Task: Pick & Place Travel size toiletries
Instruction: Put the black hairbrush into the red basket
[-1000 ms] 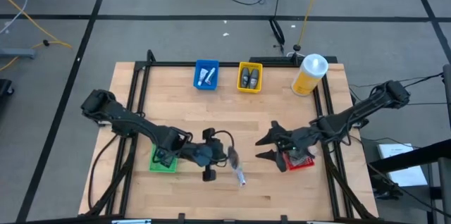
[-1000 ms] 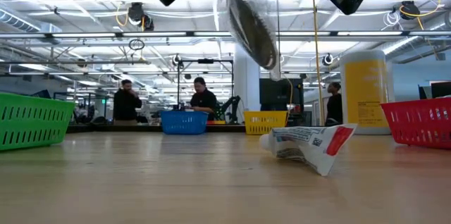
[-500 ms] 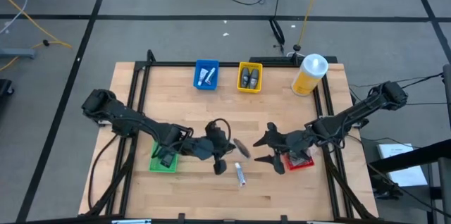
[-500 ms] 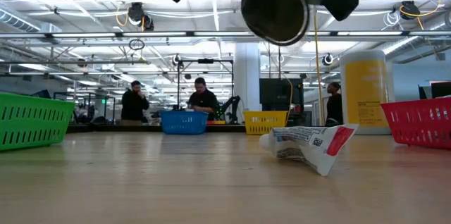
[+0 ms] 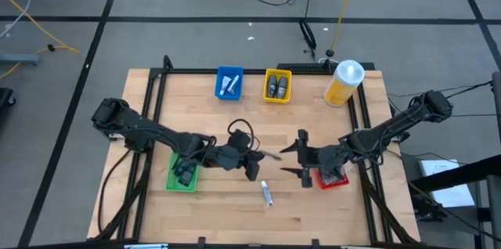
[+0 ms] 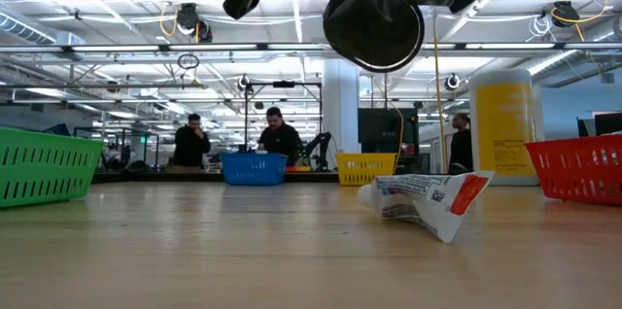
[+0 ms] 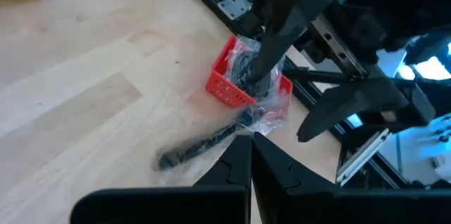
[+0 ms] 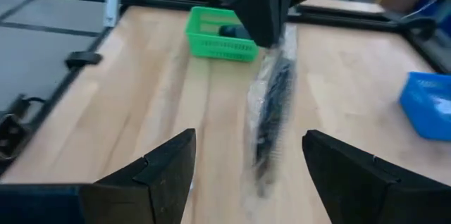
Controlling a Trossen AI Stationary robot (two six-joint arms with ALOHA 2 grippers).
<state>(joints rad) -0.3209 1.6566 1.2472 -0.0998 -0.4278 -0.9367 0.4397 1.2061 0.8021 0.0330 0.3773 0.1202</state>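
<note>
While the left claw (image 5: 257, 155) pinches shut on a dark, brush-like item in a clear crinkly bag (image 5: 272, 155), I see the right claw (image 5: 301, 156) just beside that bag's far end, its fingers spread wide and touching nothing. Both hang above the middle of the wooden tabletop (image 5: 211, 124). In the right wrist view the bagged item (image 8: 271, 104) sits between the two parted fingers (image 8: 148, 171), dangling from the other arm.

Taking the red bin (image 5: 332, 177) as my mark — it lies under the right arm at the tabletop's right edge, with plastic-wrapped goods in it. A toiletry tube (image 5: 267, 194) lies flat on the wood well to the bin's left and nearer the front edge, below both claws and held by neither. From the low view it is a crumpled white squeeze tube (image 6: 424, 200) with a red end and printed label. A green mesh bin (image 5: 182, 175) sits far to the left of the red one; a blue bin (image 5: 229, 83), a yellow bin (image 5: 277, 86) and a tall yellow bottle (image 5: 344, 83) stand behind it at the back — the blue one holds a pale tube.
</note>
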